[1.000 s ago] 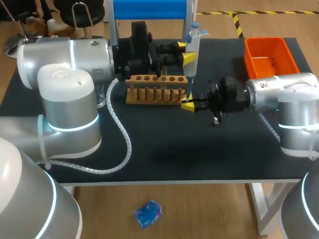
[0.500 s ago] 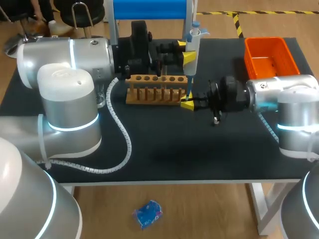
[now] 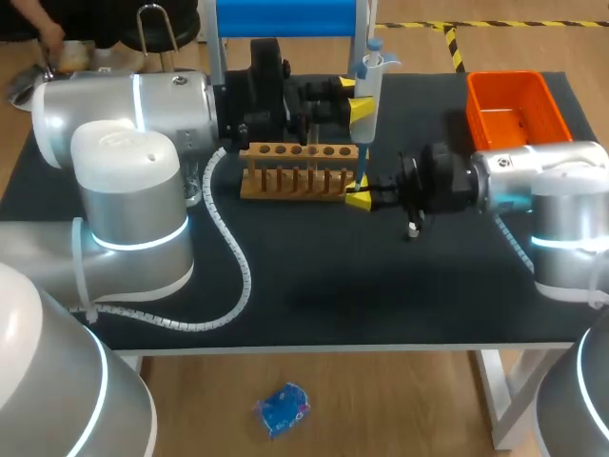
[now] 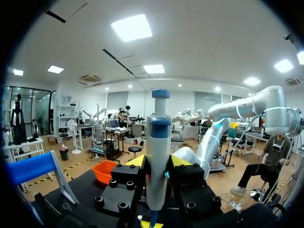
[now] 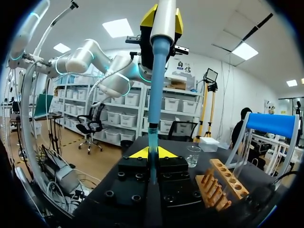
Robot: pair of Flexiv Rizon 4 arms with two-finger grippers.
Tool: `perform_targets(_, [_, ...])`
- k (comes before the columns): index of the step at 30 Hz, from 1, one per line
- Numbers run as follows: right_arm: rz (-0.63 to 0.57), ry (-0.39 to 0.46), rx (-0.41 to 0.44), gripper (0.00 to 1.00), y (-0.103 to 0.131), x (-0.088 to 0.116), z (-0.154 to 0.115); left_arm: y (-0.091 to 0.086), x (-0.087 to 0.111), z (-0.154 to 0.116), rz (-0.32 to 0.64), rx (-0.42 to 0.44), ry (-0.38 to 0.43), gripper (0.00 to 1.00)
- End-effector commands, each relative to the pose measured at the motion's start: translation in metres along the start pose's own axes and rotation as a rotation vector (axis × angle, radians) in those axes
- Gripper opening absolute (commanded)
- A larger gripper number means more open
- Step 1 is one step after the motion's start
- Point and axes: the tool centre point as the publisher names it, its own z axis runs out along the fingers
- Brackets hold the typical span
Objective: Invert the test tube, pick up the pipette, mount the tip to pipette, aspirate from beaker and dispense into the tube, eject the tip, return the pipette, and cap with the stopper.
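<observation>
Head view showed our left pincer (image 3: 356, 97) pinching the pipette (image 3: 368, 76) upright, so its tip pointed straight down. Our right pincer (image 3: 360, 198), below it, was closed on the pipette tip, holding it at the pipette's lower end for mounting. Both stood just beside the end of the rack (image 3: 300, 171), with the beaker (image 5: 192, 156) near it. Bare bench (image 3: 333, 286) in front gave room to withdraw, and the bin (image 3: 514, 109) sat well apart.

- A black-topped table (image 3: 314, 286) on white legs stands on a light wooden floor (image 3: 381, 400).
- Yellow-and-black striped tape (image 3: 455, 46) marks the floor at the far right.
- Bright rectangular ceiling panels (image 4: 131, 27) light a white-walled room.
</observation>
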Motion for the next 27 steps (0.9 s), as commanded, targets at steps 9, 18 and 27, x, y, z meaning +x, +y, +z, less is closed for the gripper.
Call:
perform_targets(9, [0.006, 0.011, 0.016, 0.00, 0.0106, -0.0004, -0.0036, 0.0083, 0.0004, 0.0006, -0.001, -0.002, -0.001, 0.00])
perform_targets(18, [-0.001, 0.018, 0.023, 0.00, 0.0139, -0.0015, -0.0025, 0.0083, 0.0004, 0.0006, -0.001, -0.002, -0.001, 0.00])
perform_targets(27, [-0.029, 0.004, 0.052, 0.00, 0.0167, -0.0029, -0.0024, 0.0083, 0.0004, 0.0006, -0.001, -0.002, -0.001, 0.00])
